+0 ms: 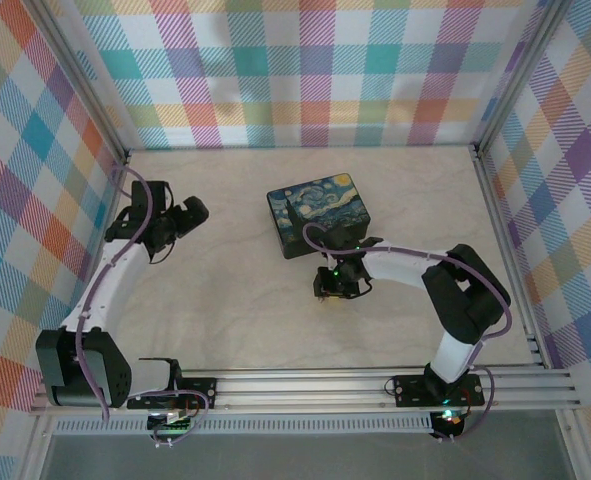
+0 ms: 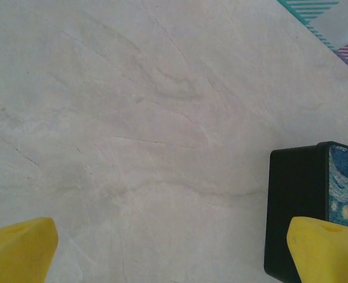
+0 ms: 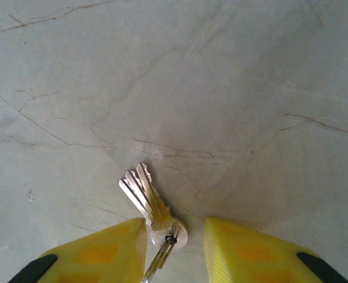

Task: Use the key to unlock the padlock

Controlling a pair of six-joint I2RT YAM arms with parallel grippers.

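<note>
A small bunch of silvery keys on a ring, the key (image 3: 145, 196), lies flat on the pale marbled table (image 3: 221, 88). My right gripper (image 3: 175, 243) is down over it, with the key heads between the yellow fingers. The left finger (image 3: 112, 247) touches the key heads. A gap separates the right finger from them, so the jaws are open. From above, the right gripper (image 1: 332, 288) sits just in front of the painted box. My left gripper (image 1: 197, 210) hangs wide open over bare table at the left, nothing between its fingertips (image 2: 20, 247). The padlock is out of view.
A dark box with a starry-night lid (image 1: 320, 213) stands mid-table, just beyond the right gripper; its black side wall (image 2: 294, 206) is at the right of the left wrist view. Plaid walls (image 1: 305, 70) enclose the table on three sides.
</note>
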